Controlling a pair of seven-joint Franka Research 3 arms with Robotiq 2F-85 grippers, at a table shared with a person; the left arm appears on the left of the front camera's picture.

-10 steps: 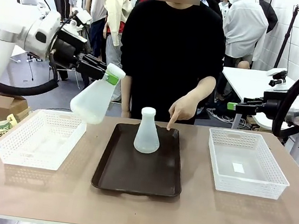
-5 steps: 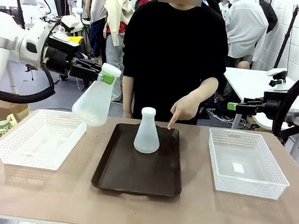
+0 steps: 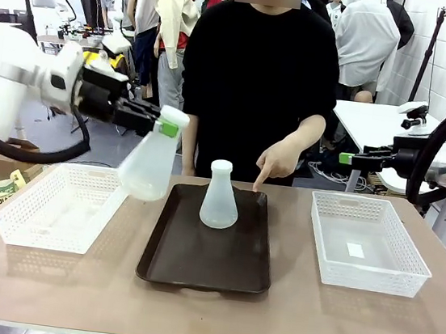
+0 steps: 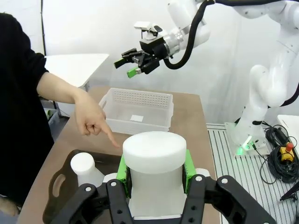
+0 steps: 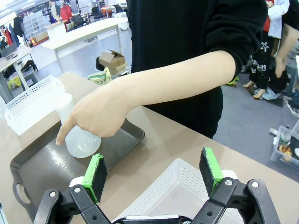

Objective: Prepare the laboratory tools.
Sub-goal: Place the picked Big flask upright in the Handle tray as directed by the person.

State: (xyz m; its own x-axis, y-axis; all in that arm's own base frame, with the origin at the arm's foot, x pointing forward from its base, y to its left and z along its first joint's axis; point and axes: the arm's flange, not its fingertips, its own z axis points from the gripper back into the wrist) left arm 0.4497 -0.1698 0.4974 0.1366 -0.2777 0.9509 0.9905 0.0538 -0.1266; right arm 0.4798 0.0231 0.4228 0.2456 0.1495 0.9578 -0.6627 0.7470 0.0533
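Flask one (image 3: 149, 168) hangs tilted above the tray's (image 3: 195, 265) left edge, neck up-right, base down-left, pinched at the neck by the left gripper (image 3: 163, 121), whose green pads clamp it on both sides. Flask two (image 3: 219, 197) stands upright on the tray's far half, just beside the person's pointing hand (image 3: 275, 161). The right gripper (image 3: 346, 158) hangs wide open and empty, well to the right of the tray, so the left arm is nearer. Setting the held flask down likely means righting its long axis first.
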